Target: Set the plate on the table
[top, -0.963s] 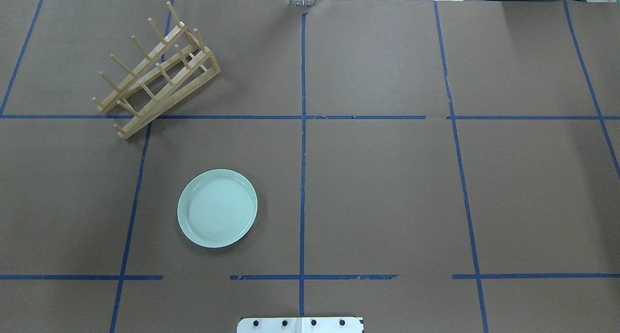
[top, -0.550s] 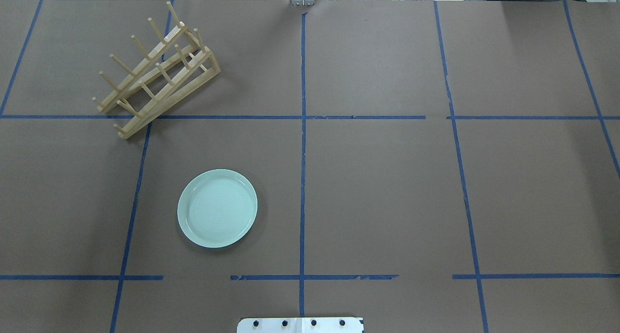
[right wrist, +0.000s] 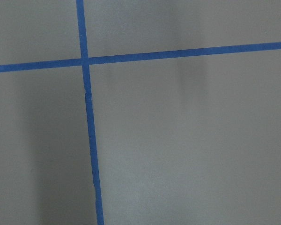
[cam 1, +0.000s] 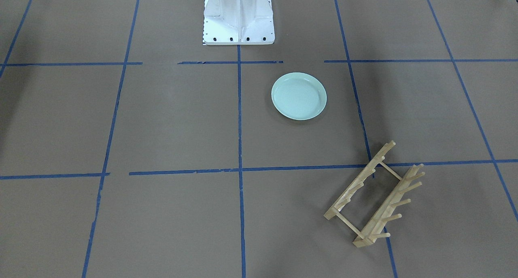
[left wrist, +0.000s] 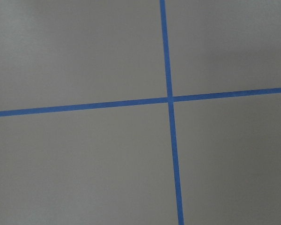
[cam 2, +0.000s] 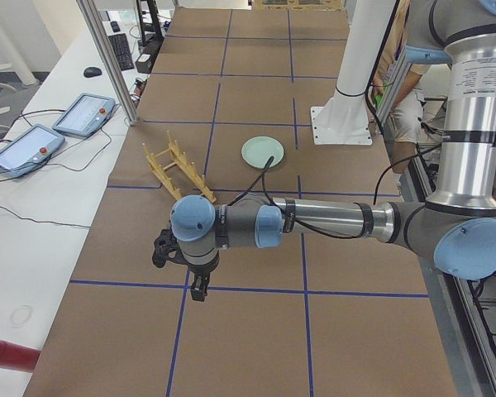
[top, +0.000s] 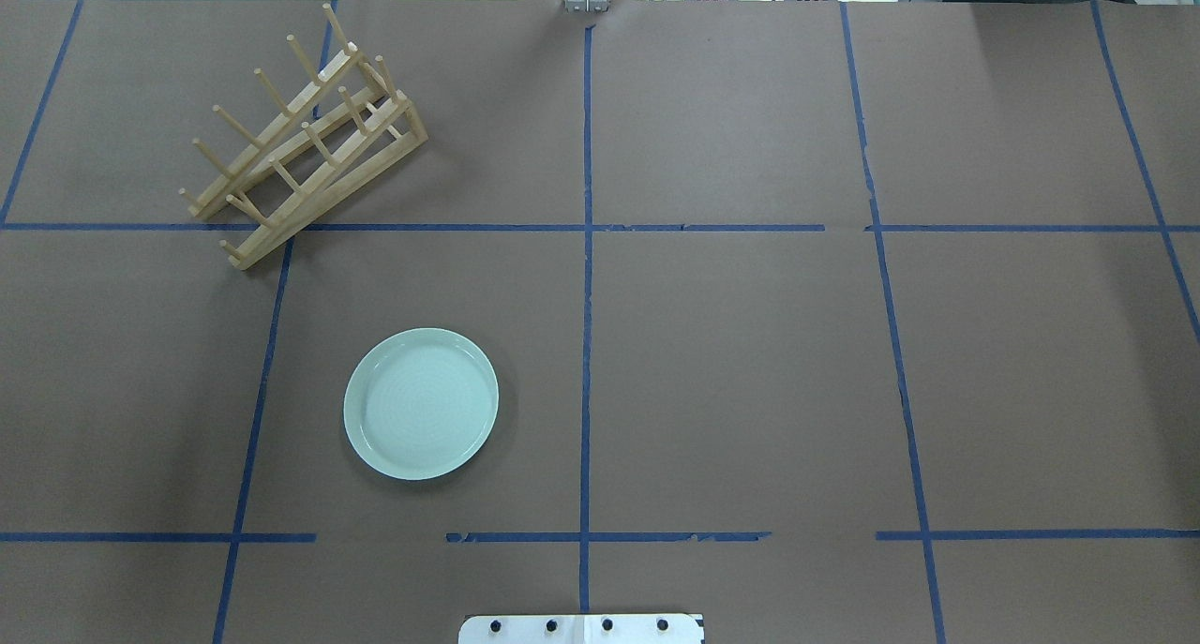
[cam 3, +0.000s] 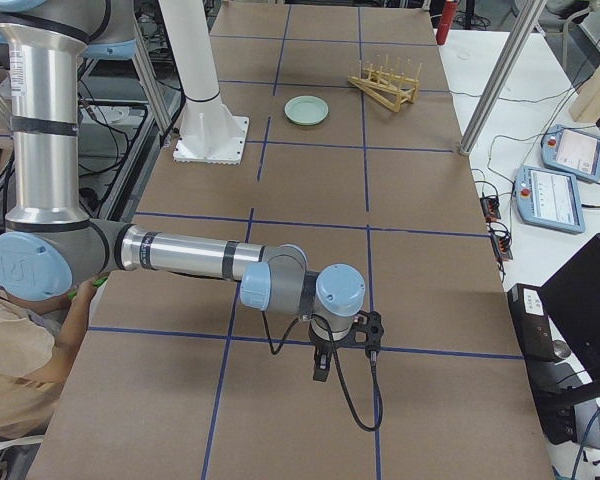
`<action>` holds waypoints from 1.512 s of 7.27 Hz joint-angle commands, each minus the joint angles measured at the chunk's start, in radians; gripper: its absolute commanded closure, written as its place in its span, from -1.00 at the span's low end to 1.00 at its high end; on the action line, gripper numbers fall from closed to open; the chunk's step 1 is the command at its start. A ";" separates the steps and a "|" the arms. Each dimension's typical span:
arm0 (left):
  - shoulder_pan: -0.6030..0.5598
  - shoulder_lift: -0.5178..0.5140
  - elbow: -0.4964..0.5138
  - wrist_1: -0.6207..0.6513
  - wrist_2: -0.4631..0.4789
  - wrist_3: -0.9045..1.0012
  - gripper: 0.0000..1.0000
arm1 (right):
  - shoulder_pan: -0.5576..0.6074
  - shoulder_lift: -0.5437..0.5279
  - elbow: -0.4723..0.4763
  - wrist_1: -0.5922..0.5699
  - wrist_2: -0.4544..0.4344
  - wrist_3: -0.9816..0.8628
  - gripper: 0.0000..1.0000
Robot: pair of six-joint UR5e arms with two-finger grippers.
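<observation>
The pale mint-green plate [top: 421,403] lies flat on the brown table [top: 750,363], left of the centre tape line; it also shows in the front view [cam 1: 299,96]. Neither gripper is near it. The left gripper [cam 2: 197,289] hangs over the table's left end, far from the plate [cam 2: 263,151]. The right gripper [cam 3: 322,368] hangs over the right end, far from the plate [cam 3: 307,110]. Each gripper shows only in a side view, so I cannot tell whether it is open or shut. Both wrist views show only bare table and blue tape.
A light wooden peg rack [top: 302,138] stands at the far left of the table, beyond the plate. The white robot base [top: 581,628] sits at the near edge. Operator tablets [cam 2: 84,114] lie on the white bench past the table.
</observation>
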 commanded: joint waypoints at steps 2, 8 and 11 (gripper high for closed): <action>0.002 -0.010 0.005 0.007 0.006 0.000 -1.00 | 0.000 0.000 0.000 0.000 0.000 0.000 -1.00; -0.021 -0.015 -0.015 0.068 0.008 0.008 -1.00 | 0.000 0.000 0.000 0.000 0.000 0.000 -1.00; -0.027 -0.016 -0.026 0.067 0.009 0.010 -1.00 | 0.000 0.000 0.000 0.000 0.000 0.000 -1.00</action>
